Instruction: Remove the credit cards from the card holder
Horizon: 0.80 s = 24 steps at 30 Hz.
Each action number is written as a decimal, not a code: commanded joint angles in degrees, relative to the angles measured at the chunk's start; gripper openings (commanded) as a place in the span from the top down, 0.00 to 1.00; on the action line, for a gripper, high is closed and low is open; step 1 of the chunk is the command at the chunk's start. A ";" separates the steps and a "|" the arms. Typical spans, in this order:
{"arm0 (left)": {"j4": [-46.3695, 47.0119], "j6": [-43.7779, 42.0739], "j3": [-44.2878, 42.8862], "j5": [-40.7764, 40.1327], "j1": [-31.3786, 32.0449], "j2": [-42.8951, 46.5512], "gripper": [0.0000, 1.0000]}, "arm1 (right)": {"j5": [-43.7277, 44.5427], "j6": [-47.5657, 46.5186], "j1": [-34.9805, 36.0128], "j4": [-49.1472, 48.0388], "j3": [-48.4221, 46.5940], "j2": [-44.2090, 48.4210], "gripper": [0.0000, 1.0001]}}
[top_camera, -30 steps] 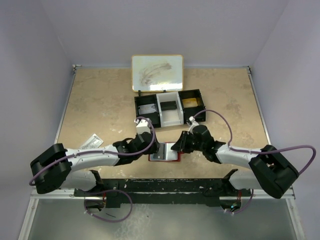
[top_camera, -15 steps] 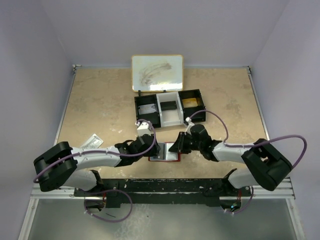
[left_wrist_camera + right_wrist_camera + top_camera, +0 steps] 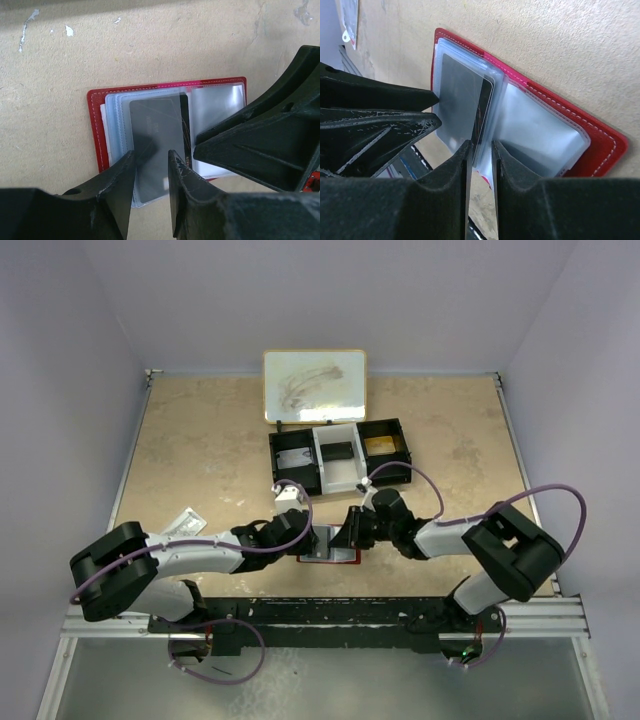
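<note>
The red card holder [image 3: 328, 546] lies open on the table near the front middle, with its pale clear sleeves fanned out. It also shows in the left wrist view [image 3: 95, 125] and the right wrist view [image 3: 600, 145]. A dark grey card [image 3: 155, 130] sits in the top left sleeve and also shows in the right wrist view [image 3: 457, 100]. My left gripper [image 3: 149, 161] is low over the card's near end, jaws slightly apart and holding nothing. My right gripper [image 3: 480, 149] comes in from the right. Its jaws are nearly closed around the card's dark edge and the sleeve edge.
A long black three-compartment tray [image 3: 340, 424] with a white middle stands behind the holder, and a whiteboard [image 3: 314, 385] leans behind it. A small white packet [image 3: 185, 522] lies at the left. The two grippers [image 3: 325, 532] nearly touch over the holder.
The right gripper has moved slightly left over the holder and its arm has folded in closer. The left gripper has barely shifted. The holder has stayed in place.
</note>
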<state>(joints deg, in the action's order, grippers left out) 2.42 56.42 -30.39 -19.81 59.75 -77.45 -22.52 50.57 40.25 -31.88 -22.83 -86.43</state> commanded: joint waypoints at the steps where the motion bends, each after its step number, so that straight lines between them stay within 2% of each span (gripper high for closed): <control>1: 0.01 -0.22 -0.28 1.77 0.02 -0.29 0.72 | -0.41 2.31 0.66 -4.28 -0.81 -2.01 0.76; 7: -1.27 0.00 0.09 2.01 0.00 -0.41 0.74 | 1.76 6.38 0.68 -7.38 1.10 -2.81 0.77; 17: -0.20 -0.47 0.08 3.53 -0.01 -1.57 0.76 | -1.50 6.03 0.71 -9.52 0.25 -5.02 0.77; 24: -2.35 0.07 -0.16 2.02 0.02 -2.36 0.79 | 0.04 5.35 0.71 -6.02 0.46 -4.37 0.90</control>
<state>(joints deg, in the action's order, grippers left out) 2.63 56.38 -30.44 -18.20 59.75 -78.54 -23.07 56.47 40.42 -39.79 -22.17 -91.46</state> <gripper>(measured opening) 0.223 0.128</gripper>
